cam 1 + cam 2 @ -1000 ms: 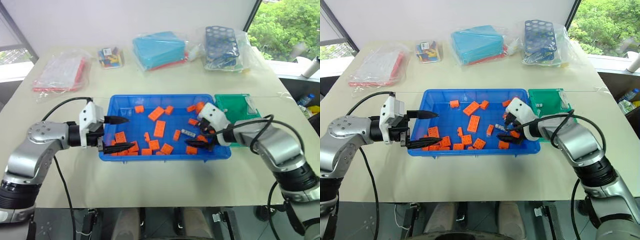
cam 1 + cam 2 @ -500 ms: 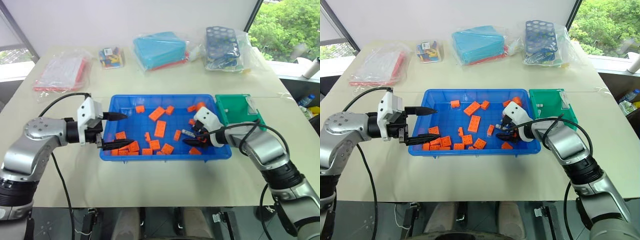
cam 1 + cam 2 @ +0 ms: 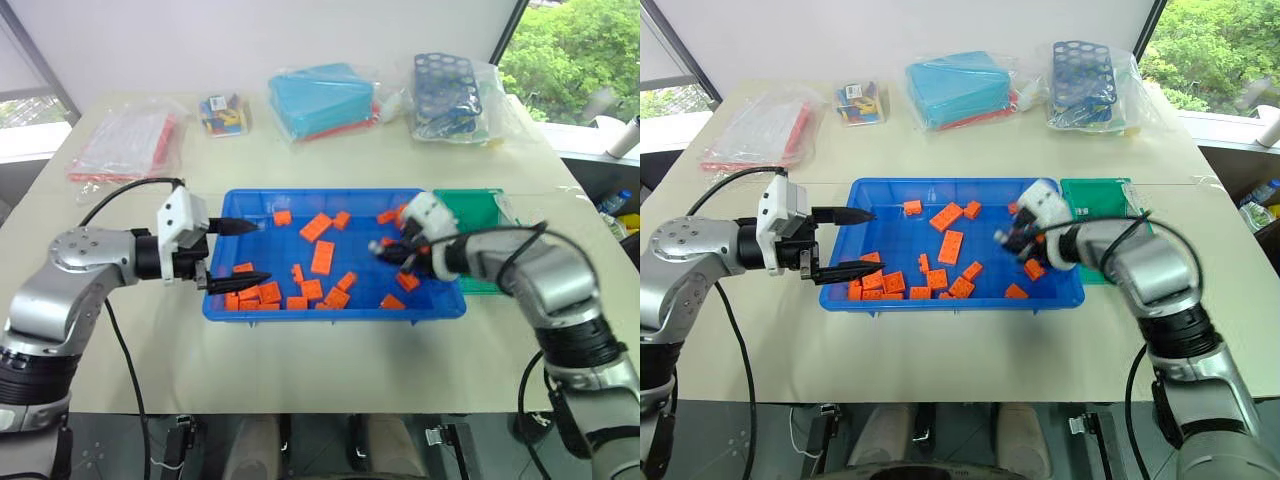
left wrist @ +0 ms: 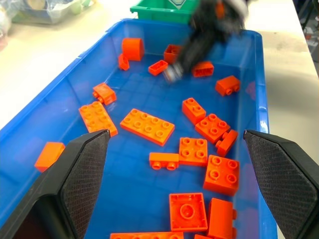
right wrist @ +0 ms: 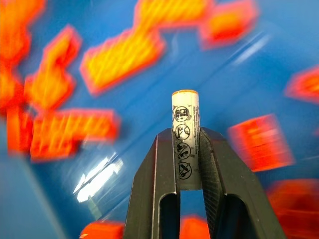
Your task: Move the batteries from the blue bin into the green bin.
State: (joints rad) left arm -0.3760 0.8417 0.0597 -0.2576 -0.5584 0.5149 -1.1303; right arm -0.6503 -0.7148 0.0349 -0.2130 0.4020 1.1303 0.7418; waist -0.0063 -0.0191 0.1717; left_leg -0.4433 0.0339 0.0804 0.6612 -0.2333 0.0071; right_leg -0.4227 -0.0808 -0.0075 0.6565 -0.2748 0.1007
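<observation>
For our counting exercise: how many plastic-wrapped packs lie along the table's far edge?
4, left to right: a red-and-white flat pack, a small pack of coloured pieces, a teal box, a dark-blue rack with round holes. None seems hidden.

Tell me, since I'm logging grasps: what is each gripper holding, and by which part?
The right gripper pinches a battery by its lower half, the capped end sticking out past the fingertips. The left gripper is open and holds nothing.

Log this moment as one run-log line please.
right gripper: shut on battery, lifted above blue bin | left gripper: open, empty | green bin: next
</observation>
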